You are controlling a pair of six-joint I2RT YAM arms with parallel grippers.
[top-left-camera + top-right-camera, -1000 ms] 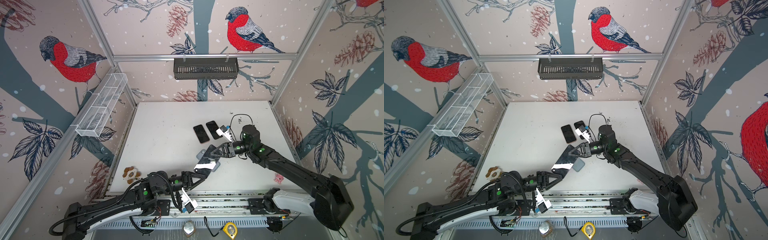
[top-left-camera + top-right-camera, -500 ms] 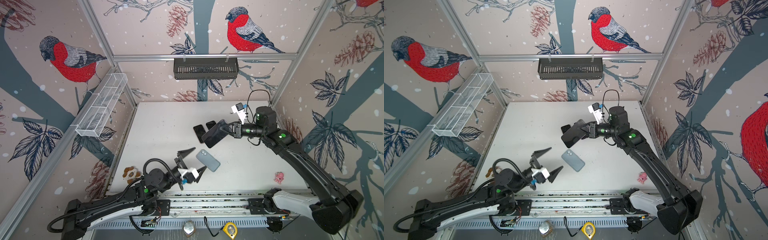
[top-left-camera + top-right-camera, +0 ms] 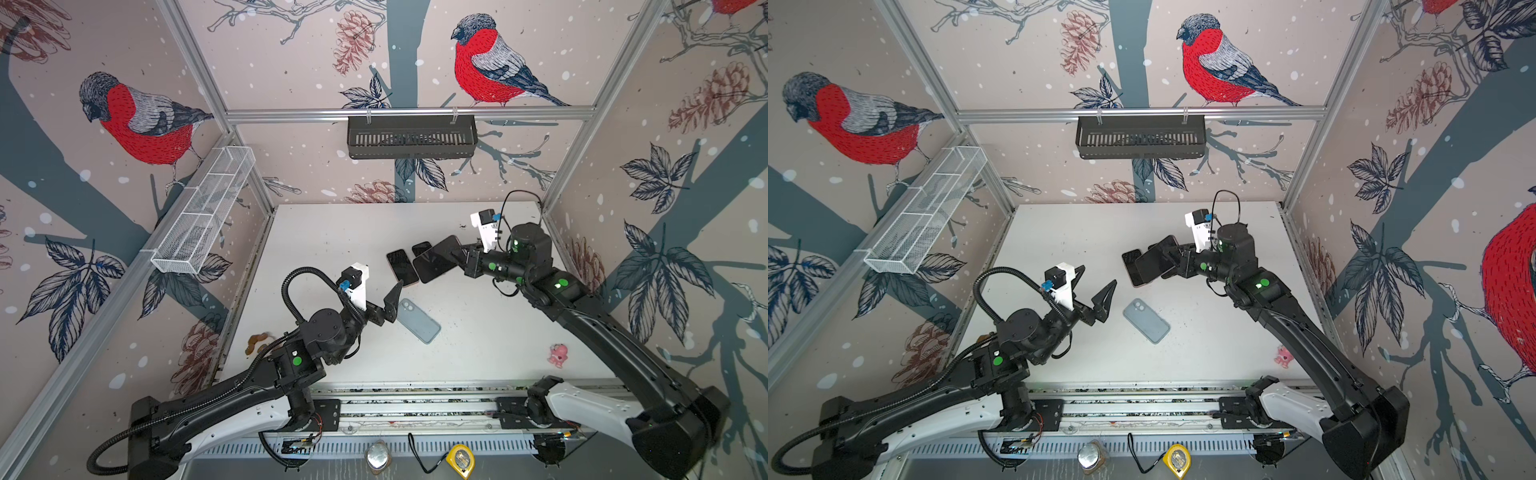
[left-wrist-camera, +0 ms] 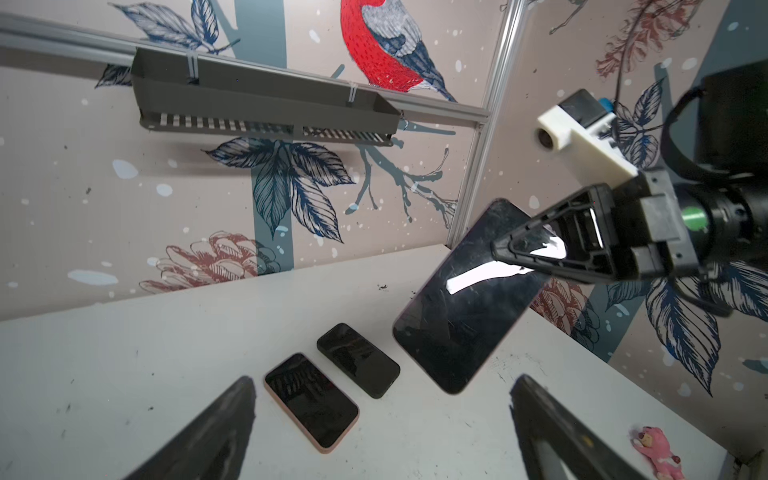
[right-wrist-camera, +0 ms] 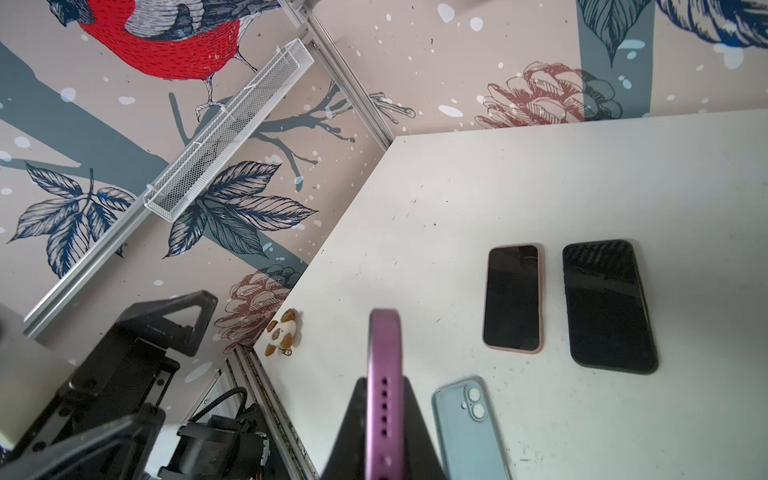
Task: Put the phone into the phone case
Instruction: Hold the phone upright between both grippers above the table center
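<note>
The phone [image 3: 436, 259] is in your right pincer [image 3: 460, 250], clamped at one end and lifted clear of the surface [image 3: 332, 232]. Its long axis runs straight out from the fingertips toward the left arm's side and slopes down, so the free end hangs lowest. The left wrist view shows its dark screen [image 4: 465, 303] facing the left pincer, with one finger [image 4: 540, 245] lying across the glass. The right wrist view catches it edge-on, a purple rim [image 5: 384, 374] with a row of small holes.

The phone case [image 3: 419, 322] lies flat on the surface, below and ahead of the right pincer's held end and between your two pincers. There is one case, pale grey-blue. Its long axis runs diagonally, and the camera end points at the left pincer [image 3: 1098, 277]. That pincer is spread wide and grasping nothing; in a top view its nearer fingertip stands just beside the case's camera end but apart from it.

Count three phones in all. Besides the held one, a pink-edged phone [image 3: 402, 267] and a black phone [image 3: 421, 248] lie side by side, screens up, just under the held phone's free end.

Two small toys sit well away: a pink toy [image 3: 557, 355] back beside the right arm and a brown-and-white toy [image 3: 257, 343] behind the left pincer at the surface's edge.
</note>
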